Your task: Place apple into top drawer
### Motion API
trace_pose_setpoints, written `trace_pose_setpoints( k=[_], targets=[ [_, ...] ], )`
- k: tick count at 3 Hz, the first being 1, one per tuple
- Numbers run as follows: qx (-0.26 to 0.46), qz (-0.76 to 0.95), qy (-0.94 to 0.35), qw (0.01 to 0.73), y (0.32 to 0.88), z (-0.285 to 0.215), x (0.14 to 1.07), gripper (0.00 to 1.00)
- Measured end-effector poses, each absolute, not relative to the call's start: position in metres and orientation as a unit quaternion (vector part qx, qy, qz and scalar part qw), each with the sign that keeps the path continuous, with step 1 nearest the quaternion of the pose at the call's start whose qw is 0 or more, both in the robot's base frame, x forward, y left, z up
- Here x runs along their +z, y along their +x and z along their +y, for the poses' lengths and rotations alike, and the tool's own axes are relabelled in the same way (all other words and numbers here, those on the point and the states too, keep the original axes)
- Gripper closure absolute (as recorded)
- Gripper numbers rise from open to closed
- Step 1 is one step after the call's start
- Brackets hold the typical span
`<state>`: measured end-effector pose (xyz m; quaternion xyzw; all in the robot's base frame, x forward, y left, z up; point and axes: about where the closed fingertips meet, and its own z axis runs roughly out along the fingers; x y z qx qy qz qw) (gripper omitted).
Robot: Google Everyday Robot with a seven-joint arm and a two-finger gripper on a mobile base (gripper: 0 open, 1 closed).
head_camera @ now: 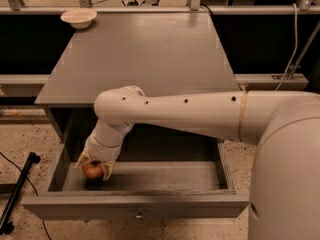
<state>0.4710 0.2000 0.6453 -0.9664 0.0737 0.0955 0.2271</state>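
Observation:
The top drawer (135, 205) of the grey cabinet is pulled open, with its flat front panel and small metal knob toward me. My gripper (94, 170) reaches down into the drawer's left end. Its fingers are opening around the red apple (92, 170), which sits low at the drawer floor with a shadow right beneath it. I cannot tell if the apple touches the floor. The white arm crosses above the drawer from the right.
A pale shallow bowl (78, 17) stands at the back left corner of the cabinet top (150, 54). A black pole and cable (17, 196) lie on the speckled floor at the left. A rail and cables run behind the cabinet.

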Motion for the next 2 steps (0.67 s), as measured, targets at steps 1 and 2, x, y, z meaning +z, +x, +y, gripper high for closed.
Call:
trace_pose_setpoints(
  k=[1, 2],
  targets=[
    [0.096, 0.068, -0.967, 0.226, 0.4732, 0.1977, 0.6401, 0.05],
    [0.085, 0.072, -0.968, 0.226, 0.4758, 0.189, 0.6477, 0.0]
  ],
)
